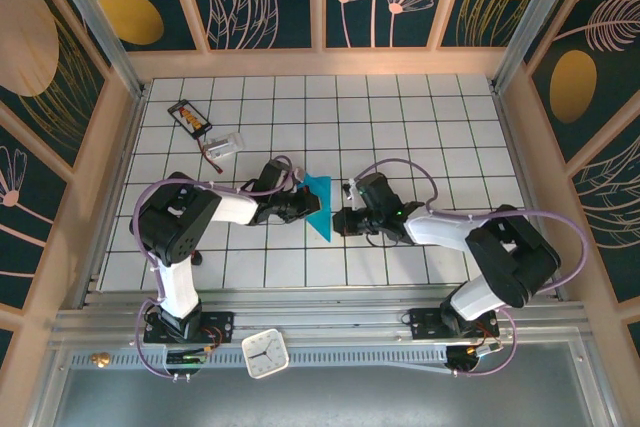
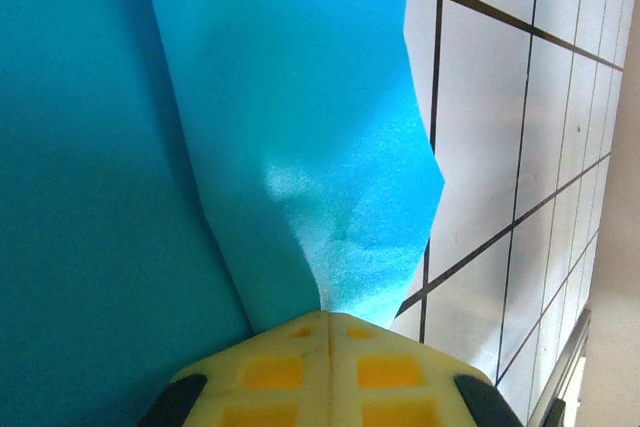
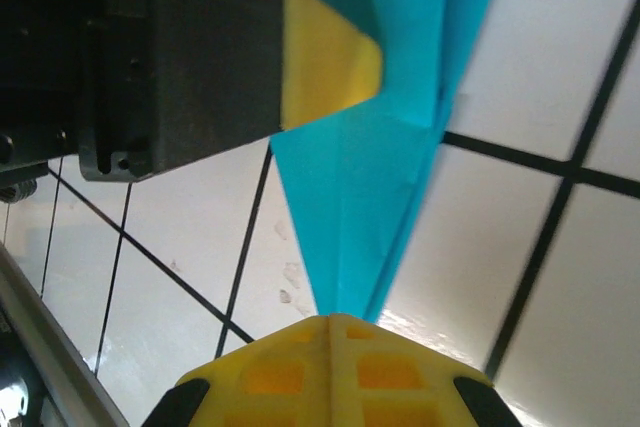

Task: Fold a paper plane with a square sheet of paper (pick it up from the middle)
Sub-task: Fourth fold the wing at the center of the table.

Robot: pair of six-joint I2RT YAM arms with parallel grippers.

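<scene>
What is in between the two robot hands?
The folded teal paper, pinched by the left gripper and the right gripper, as the top view shows.

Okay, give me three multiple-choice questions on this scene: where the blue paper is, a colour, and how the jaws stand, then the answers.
1. Where is the teal paper? A) by the back wall B) between the two arms' jaws C) beside the clock
2. What colour are the marks on the small black card? A) green B) white C) orange
3. How do the two arms' jaws stand? A) both shut on the paper B) both open C) one shut, one open
Answers: 1 B, the top view has it between them; 2 C, orange shows on the card; 3 A, each wrist view shows yellow fingertips closed on the paper.
</scene>
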